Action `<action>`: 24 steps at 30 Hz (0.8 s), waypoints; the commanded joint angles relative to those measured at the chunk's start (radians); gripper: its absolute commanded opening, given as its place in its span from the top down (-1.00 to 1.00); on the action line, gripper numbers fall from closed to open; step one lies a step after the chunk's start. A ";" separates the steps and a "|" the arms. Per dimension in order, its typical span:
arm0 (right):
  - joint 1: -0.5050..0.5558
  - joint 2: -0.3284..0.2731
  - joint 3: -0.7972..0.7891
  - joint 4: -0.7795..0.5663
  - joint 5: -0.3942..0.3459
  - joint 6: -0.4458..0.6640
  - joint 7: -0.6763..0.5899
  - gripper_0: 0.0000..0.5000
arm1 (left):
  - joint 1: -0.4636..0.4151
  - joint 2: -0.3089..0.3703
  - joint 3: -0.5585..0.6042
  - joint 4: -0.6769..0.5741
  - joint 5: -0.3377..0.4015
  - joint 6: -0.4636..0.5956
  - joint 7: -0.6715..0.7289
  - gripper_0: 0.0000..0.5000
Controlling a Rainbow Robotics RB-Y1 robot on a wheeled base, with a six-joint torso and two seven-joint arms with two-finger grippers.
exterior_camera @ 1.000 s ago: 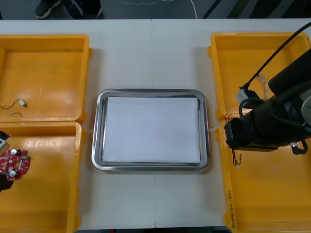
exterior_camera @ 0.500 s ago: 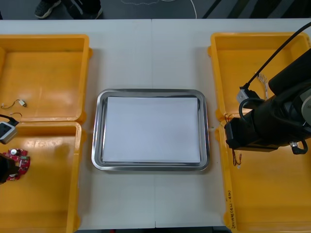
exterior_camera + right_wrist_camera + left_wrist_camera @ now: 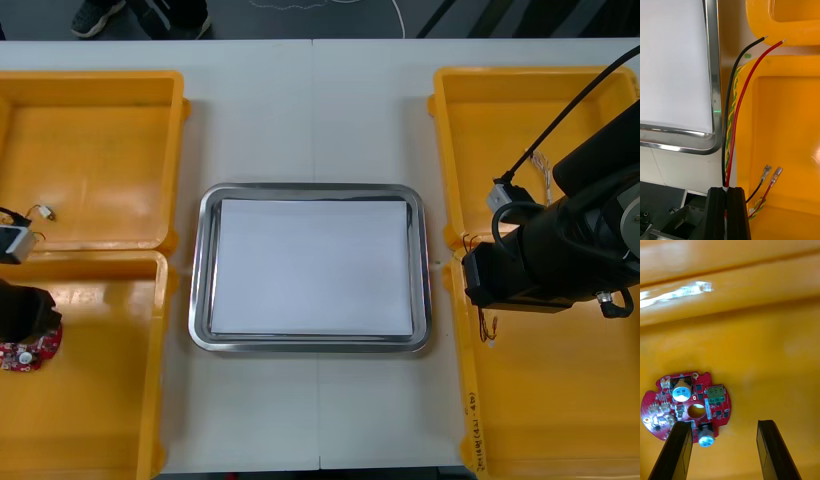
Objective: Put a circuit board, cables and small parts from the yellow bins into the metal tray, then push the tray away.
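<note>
Left gripper [image 3: 723,423] spread open in yellow bin [image 3: 752,333], round red circuit board [image 3: 687,407] off-centre by one finger (needs sideways shift). Right gripper [image 3: 729,189] clenched on black and red cables [image 3: 733,105].

Not much extra going on here, just a light worktop [image 3: 300,120] with a thin seam [image 3: 313,110] running from its far edge to its near edge. Past the worktop's far edge there's dark floor [image 3: 500,18] with a thin white cord [image 3: 399,22] on it.
</note>
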 commanded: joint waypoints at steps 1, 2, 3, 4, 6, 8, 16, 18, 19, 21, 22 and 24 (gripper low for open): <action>-0.027 -0.033 0.007 -0.006 -0.001 0.005 -0.040 1.00 | -0.029 -0.014 -0.015 -0.007 -0.011 0.008 0.216 -1.00; -0.026 -0.033 0.007 -0.006 -0.001 0.005 -0.040 1.00 | -0.029 -0.014 -0.015 -0.007 -0.013 0.007 0.239 -1.00; -0.027 -0.033 0.007 -0.006 -0.001 0.005 -0.040 1.00 | -0.029 -0.016 -0.015 -0.007 -0.017 0.007 0.282 -1.00; -0.027 -0.033 0.007 -0.006 -0.001 0.005 -0.042 1.00 | -0.031 -0.016 -0.013 -0.007 -0.020 0.002 0.333 -1.00; -0.026 -0.033 0.007 -0.006 -0.001 0.005 -0.040 1.00 | -0.029 -0.016 -0.013 -0.007 -0.025 -0.004 0.408 -1.00; -0.027 -0.033 0.007 -0.006 -0.001 0.005 -0.040 1.00 | -0.029 -0.017 -0.013 -0.007 -0.031 -0.007 0.497 -1.00; -0.027 -0.033 0.005 -0.006 0.001 0.005 -0.036 1.00 | -0.029 -0.022 -0.013 -0.007 -0.051 -0.021 0.727 -1.00; -0.026 -0.033 0.007 -0.006 0.001 0.005 -0.034 1.00 | -0.029 -0.027 -0.013 -0.007 -0.054 -0.024 0.762 -1.00; -0.027 -0.033 0.007 -0.006 0.001 0.005 -0.034 1.00 | -0.029 -0.033 -0.013 -0.007 -0.057 -0.025 0.782 -1.00; -0.027 -0.033 0.005 -0.006 0.001 0.005 -0.033 1.00 | -0.029 -0.042 -0.013 -0.007 -0.065 -0.035 0.814 -1.00; -0.027 -0.033 0.007 -0.006 0.001 0.005 -0.033 1.00 | -0.029 -0.051 -0.015 -0.007 -0.071 -0.044 0.840 -1.00; -0.027 -0.033 0.007 -0.006 0.001 0.005 -0.031 1.00 | -0.029 -0.063 -0.013 -0.007 -0.080 -0.058 0.880 -1.00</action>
